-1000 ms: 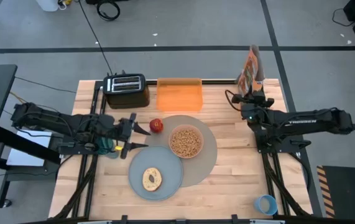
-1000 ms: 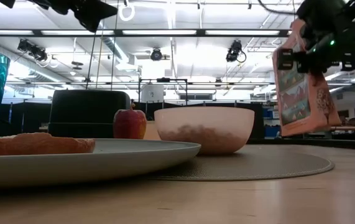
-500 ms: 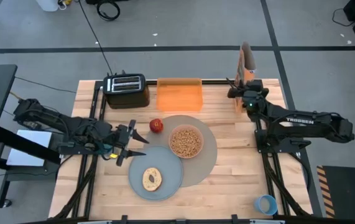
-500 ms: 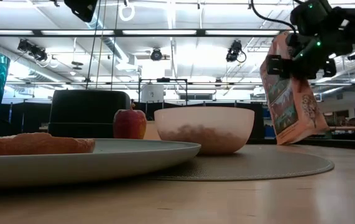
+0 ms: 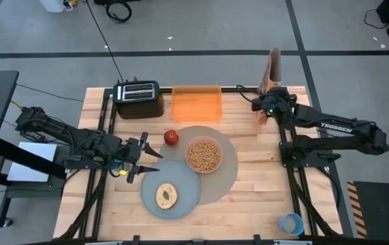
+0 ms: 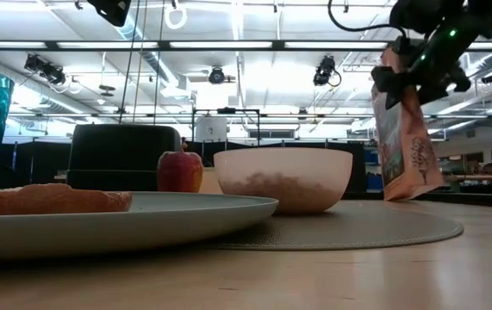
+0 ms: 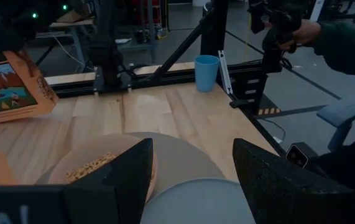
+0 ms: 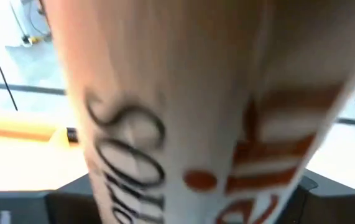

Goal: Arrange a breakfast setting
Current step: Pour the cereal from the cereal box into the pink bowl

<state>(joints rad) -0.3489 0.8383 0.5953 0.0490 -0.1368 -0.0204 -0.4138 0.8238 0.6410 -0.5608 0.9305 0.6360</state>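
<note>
Here the left gripper (image 5: pixel 145 156) hovers with fingers spread wide beside the grey round plate (image 5: pixel 180 197) bearing the bagel (image 5: pixel 166 196), near the glossy red apple (image 5: pixel 172 137). The pale pink bowl (image 5: pixel 204 155) (full of cereal) sits on the round taupe mat (image 5: pixel 227 178). Rightward, the right gripper (image 5: pixel 268 109) has let go of an upright cardboard cereal box (image 6: pixel 407 129) at the table's far edge, while the small blue cup (image 5: pixel 291 223) stands alone by the near corner.

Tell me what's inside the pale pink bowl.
The pale pink bowl on the taupe mat holds small tan cereal pieces, covering its bottom. From table height, they show only dimly through its wall.
</note>
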